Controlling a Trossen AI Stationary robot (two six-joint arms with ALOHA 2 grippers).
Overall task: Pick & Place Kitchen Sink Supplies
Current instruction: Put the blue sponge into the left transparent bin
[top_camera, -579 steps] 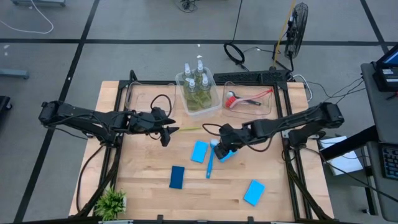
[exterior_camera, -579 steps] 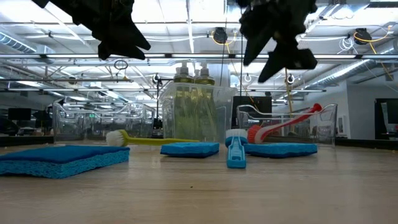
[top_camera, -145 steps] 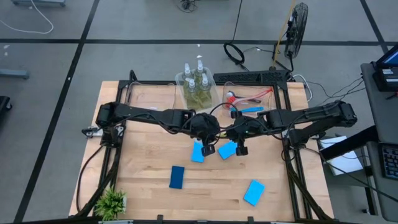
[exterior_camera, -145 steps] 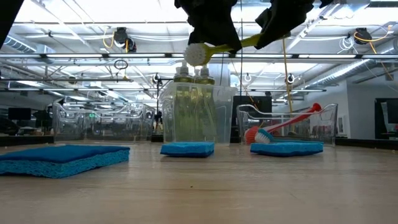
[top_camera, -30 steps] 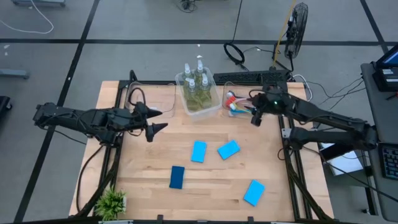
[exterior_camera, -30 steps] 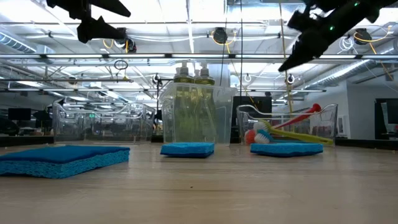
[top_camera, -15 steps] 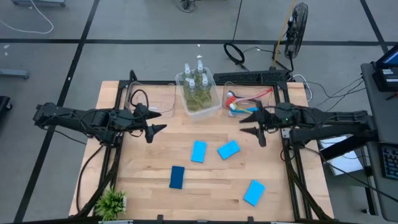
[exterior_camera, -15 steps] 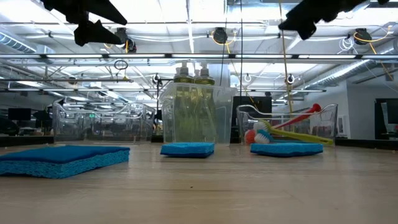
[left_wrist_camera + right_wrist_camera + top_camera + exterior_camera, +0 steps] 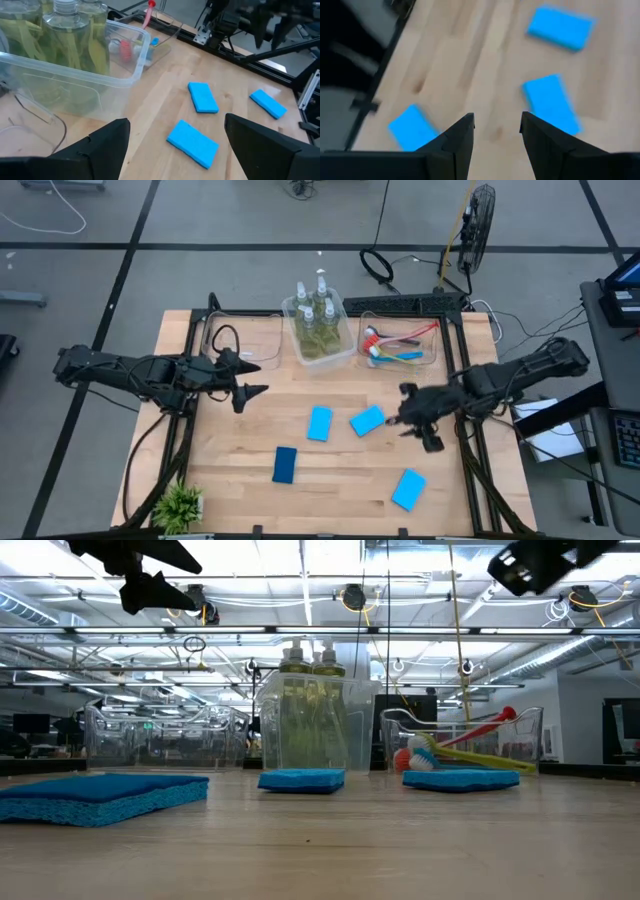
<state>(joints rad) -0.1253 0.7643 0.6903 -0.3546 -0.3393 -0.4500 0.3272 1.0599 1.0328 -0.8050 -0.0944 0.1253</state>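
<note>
Sponges (image 9: 368, 420), four, lie unsorted on the surface (image 9: 240, 470); bottles (image 9: 318, 320) and brushes (image 9: 400, 345) sit binned; left tool (image 9: 245, 385) and right tool (image 9: 420, 425) spread, empty.

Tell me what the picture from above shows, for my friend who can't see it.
Two dark robot arms reach over a wooden table: the left gripper and right gripper are both open and hold nothing. Four blue sponges lie loose on the wood. At the far edge, one clear bin holds pump bottles and another holds brushes; a potted plant sits in a near corner.
</note>
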